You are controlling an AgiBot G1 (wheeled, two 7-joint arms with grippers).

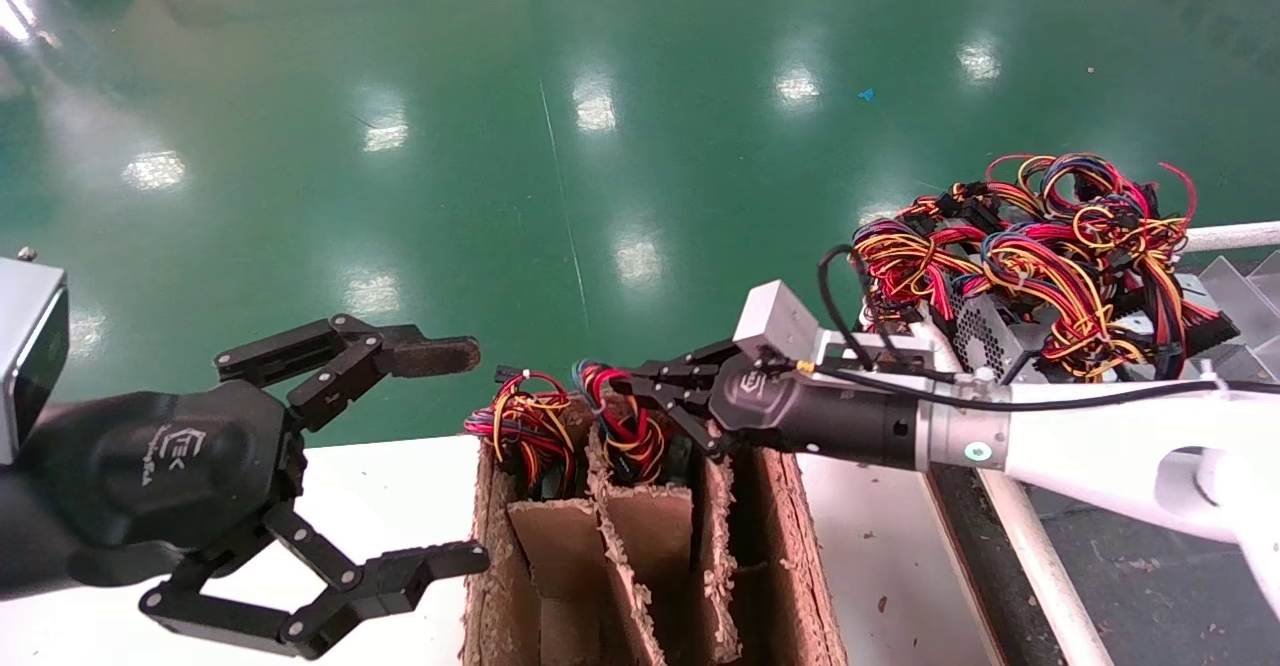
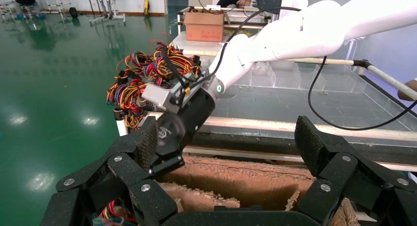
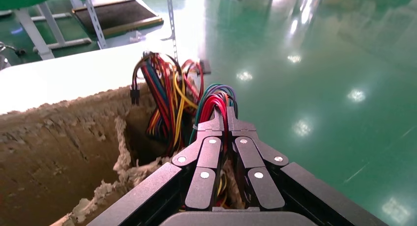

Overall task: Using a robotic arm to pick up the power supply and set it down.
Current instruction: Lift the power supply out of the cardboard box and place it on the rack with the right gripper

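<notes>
The power supply sits in the middle slot of the brown cardboard divider box (image 1: 790, 546). Only its looped red and blue wires (image 1: 632, 434) (image 3: 216, 99) rise above the slot; its grey body is hidden. My right gripper (image 1: 622, 386) (image 3: 222, 119) reaches in from the right over the box and is shut on that wire loop, red strands running between the closed fingertips. My left gripper (image 1: 465, 456) (image 2: 228, 145) hangs wide open left of the box, holding nothing.
A like unit with red-yellow-black wires (image 1: 520, 426) (image 3: 167, 98) fills the adjoining slot to the left. A heap of power supplies with tangled wires (image 1: 1040, 246) (image 2: 142, 78) lies at the right. The box stands on a white table (image 1: 380, 486); green floor lies beyond.
</notes>
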